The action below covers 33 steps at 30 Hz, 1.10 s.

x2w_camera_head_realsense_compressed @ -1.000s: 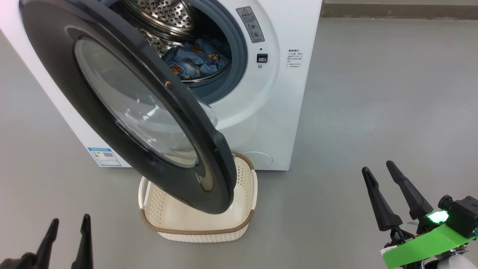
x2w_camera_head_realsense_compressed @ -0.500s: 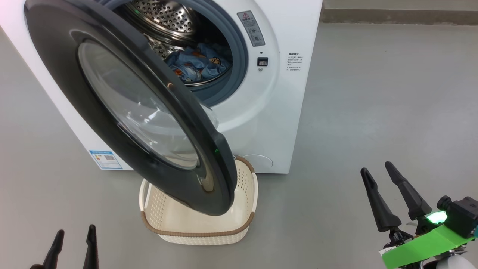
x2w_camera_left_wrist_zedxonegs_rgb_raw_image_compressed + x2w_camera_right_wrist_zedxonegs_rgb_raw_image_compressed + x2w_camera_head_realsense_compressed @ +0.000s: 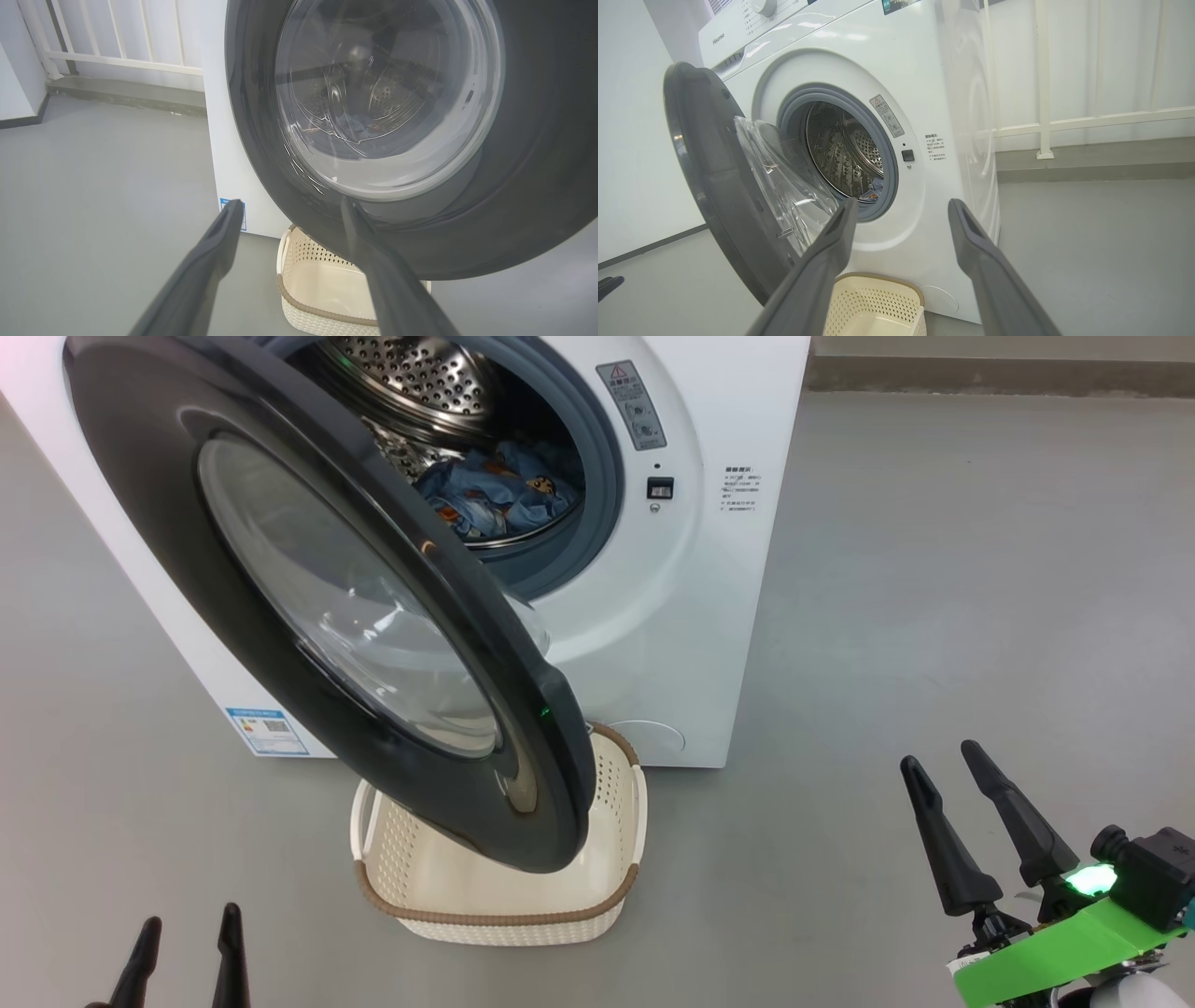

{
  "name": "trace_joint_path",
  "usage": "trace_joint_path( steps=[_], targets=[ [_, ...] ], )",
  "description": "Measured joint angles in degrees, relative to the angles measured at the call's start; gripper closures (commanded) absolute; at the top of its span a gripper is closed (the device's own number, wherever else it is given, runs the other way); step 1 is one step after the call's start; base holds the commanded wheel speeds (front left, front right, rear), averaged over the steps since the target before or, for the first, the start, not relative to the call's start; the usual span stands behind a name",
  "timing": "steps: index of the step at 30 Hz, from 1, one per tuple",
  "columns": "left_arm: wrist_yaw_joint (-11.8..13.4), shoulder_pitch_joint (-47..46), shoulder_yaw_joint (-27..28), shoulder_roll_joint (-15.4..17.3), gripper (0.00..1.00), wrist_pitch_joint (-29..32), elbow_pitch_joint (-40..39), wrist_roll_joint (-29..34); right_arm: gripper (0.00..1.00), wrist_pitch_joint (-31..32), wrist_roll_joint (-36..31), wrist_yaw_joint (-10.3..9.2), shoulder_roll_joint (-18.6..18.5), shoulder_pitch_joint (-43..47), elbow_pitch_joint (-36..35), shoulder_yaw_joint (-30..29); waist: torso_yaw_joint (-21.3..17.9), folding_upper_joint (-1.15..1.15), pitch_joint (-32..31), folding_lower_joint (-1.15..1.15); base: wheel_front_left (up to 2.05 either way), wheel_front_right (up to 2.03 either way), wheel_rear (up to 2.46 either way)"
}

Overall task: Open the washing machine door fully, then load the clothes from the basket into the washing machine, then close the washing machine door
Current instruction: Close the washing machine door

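The white washing machine point(image 3: 719, 616) stands with its black glass-centred door point(image 3: 345, 607) swung partway out over the basket point(image 3: 504, 931). Light-blue printed clothes point(image 3: 499, 490) lie inside the steel drum; a bit of them shows in the right wrist view point(image 3: 877, 189). What I can see of the cream basket's inside is bare. My left gripper point(image 3: 189, 919) is open, low at the near left, and points at the door's outer face point(image 3: 514, 186). My right gripper point(image 3: 941, 756) is open at the near right, well apart from the machine point(image 3: 924, 70).
Grey floor point(image 3: 934, 569) spreads wide to the right of the machine and in front of it. A low kerb point(image 3: 999, 373) and white railing point(image 3: 1064, 126) run behind. The door's lower edge hangs just above the basket point(image 3: 322, 289).
My left gripper has sunk lower toward the bottom edge of the head view. The head view itself has shifted slightly. Door, basket and right gripper stand as before.
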Motion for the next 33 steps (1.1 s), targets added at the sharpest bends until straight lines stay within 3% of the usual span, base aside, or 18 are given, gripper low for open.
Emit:
trace_joint_path(
  steps=[14,15,16,17,18,33],
  targets=[
    [0.0,0.0,0.4,-0.8,0.0,0.0,-0.1,0.3,0.0,0.0,0.0,0.0,0.0,0.0,0.0,0.9,0.5,0.0,0.1,0.01,0.0,0.0,0.0],
    [0.0,0.0,0.4,-0.9,0.0,0.0,-0.1,0.5,0.16,0.0,0.0,0.0,0.0,0.0,0.0,1.4,0.5,0.0,0.0,0.01,0.0,0.0,0.0],
    [0.0,0.0,0.5,-1.0,0.0,0.0,-0.1,0.5,0.58,0.0,0.0,0.0,0.0,0.0,0.1,2.1,0.6,0.0,0.0,0.0,0.0,0.0,0.0],
    [0.0,0.0,0.5,-1.0,0.0,0.0,-0.1,0.5,0.82,0.0,0.0,0.0,0.0,0.0,0.1,2.8,0.7,0.0,0.0,0.0,0.0,0.0,0.0],
    [0.0,0.0,0.5,-1.1,0.0,0.0,-0.1,0.5,1.0,0.0,0.0,0.0,0.0,-0.1,0.1,3.5,0.8,0.0,0.0,0.0,0.0,0.0,0.0],
    [0.0,-0.2,1.7,-3.2,0.0,0.0,-0.8,0.8,1.0,0.0,0.2,0.0,2.1,-6.4,2.5,18.0,4.2,0.0,1.1,0.0,0.0,0.0,0.0]
  ],
)
